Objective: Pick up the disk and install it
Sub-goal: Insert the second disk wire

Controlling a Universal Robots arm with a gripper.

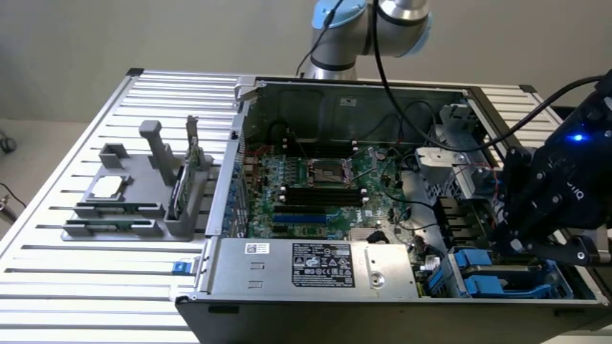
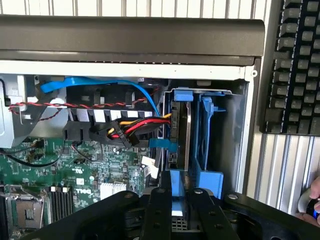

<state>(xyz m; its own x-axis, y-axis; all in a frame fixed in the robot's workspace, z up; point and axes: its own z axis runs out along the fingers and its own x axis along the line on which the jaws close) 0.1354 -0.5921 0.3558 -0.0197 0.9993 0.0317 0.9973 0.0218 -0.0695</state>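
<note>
Here the fingers [image 2: 180,200] are open above the disk [image 2: 182,145], which stands on edge in the case's [image 2: 150,37] blue bay [image 2: 212,130].

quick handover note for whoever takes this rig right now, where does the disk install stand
Gripper: low over the drive bay at the open computer case's corner on the exterior view's right, fingers open above the blue carrier of the disk.
Disk: on edge, in the mouth of the blue drive cage.
Done: disk picked up and brought to the bay.
Left: it is not fully seated; how deep it sits cannot be told.
Note: a person's hand is beside the case, near a keyboard.
</note>
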